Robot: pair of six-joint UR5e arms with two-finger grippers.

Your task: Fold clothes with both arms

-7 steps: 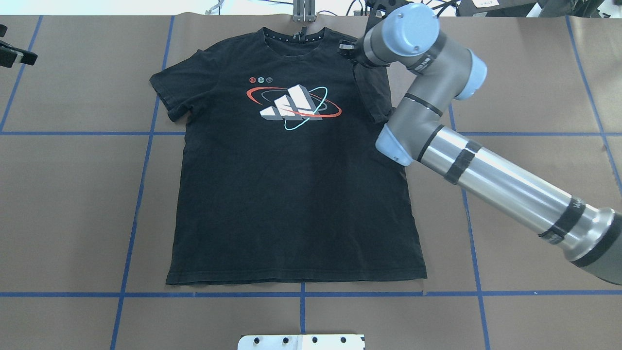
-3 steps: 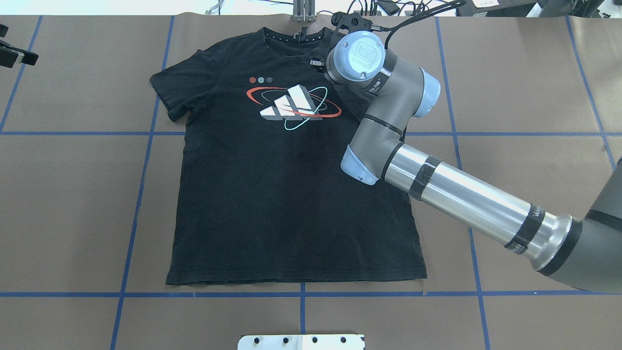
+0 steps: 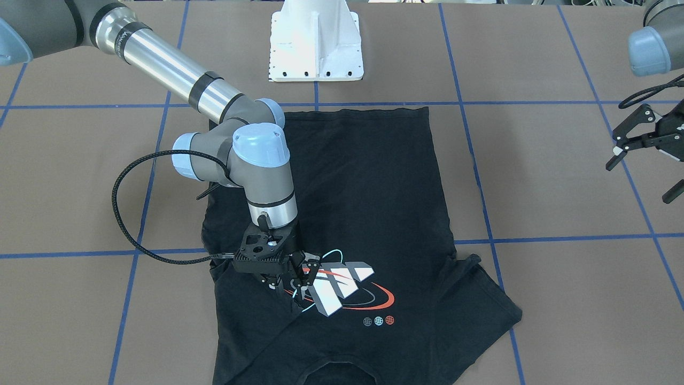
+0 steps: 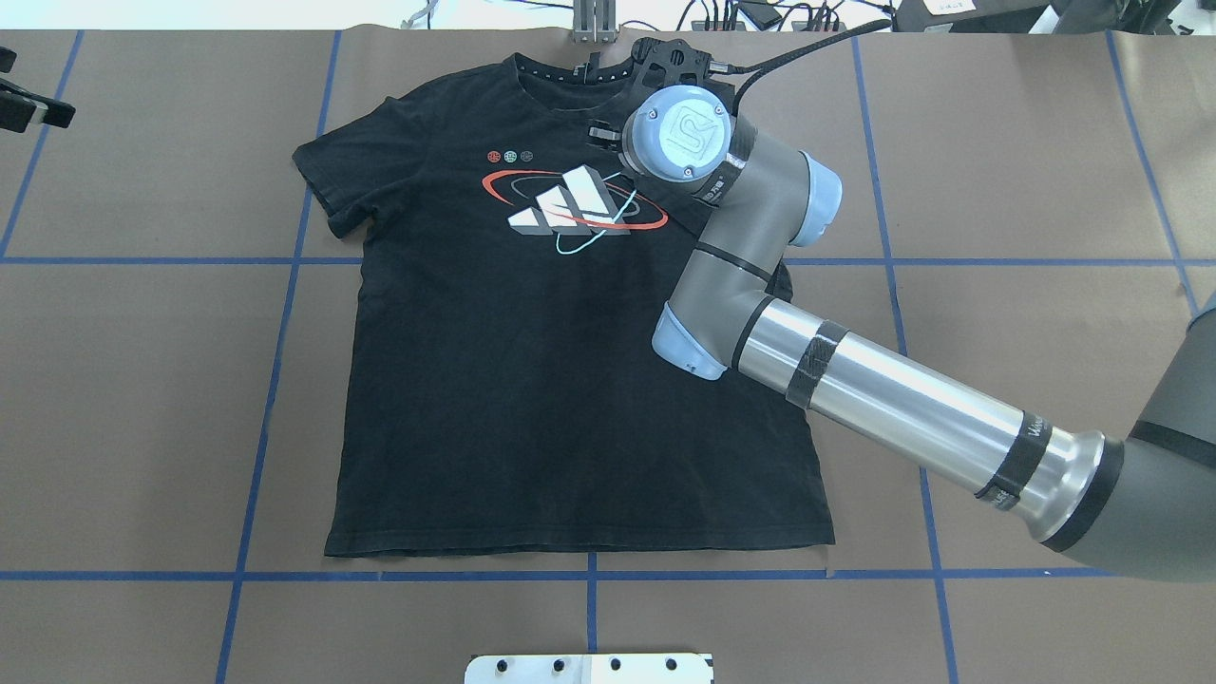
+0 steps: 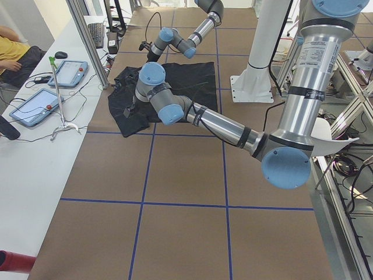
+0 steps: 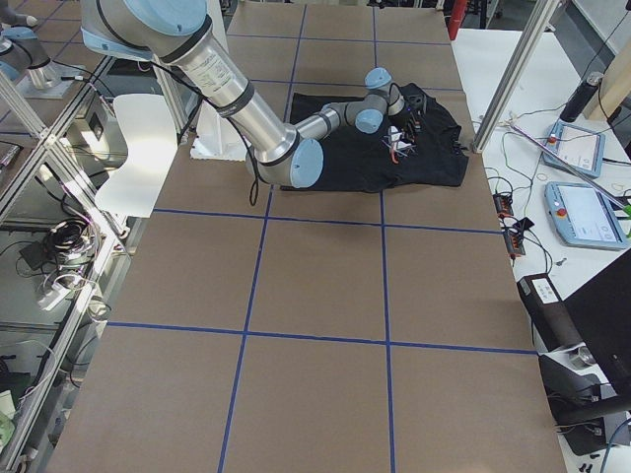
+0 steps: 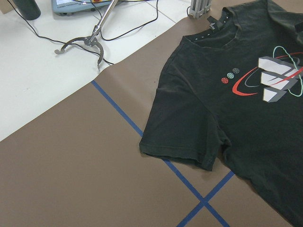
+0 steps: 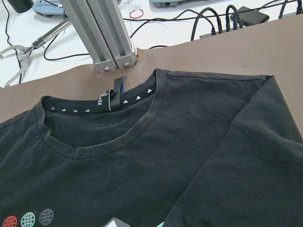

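A: Surface and room?

B: Table (image 4: 142, 380) under brown paper, squared off by blue tape lines (image 4: 142, 575). White pedestal base (image 3: 315, 43) at the robot's edge. At the opposite edge stands an aluminium post (image 8: 102, 33). Beyond it is a white bench (image 7: 28, 71) with loose cables and teach pendants (image 6: 582, 212). A person (image 5: 9, 49) sits at the bench's corner, only a yellow sleeve and forearm showing.

A: The garment?

B: Black T-shirt (image 4: 532, 380), front up, mid-table. Hem toward the base, collar (image 4: 570, 71) just beside the post. Graphic (image 4: 570, 209) uppermost. Left sleeve (image 4: 328, 180) flat and spread on the paper. Right sleeve (image 8: 246, 156) turned in over the chest, its edge raised off the cloth below.

A: Arms?

B: Right arm (image 4: 902, 399) reaches across the shirt's right side. Right gripper (image 3: 296, 294) points down at the graphic's edge, fingers opening, letting go of a raised fold of the T-shirt. Left gripper (image 3: 638, 179) hangs over bare paper, well apart from the shirt, fingers spread wide.
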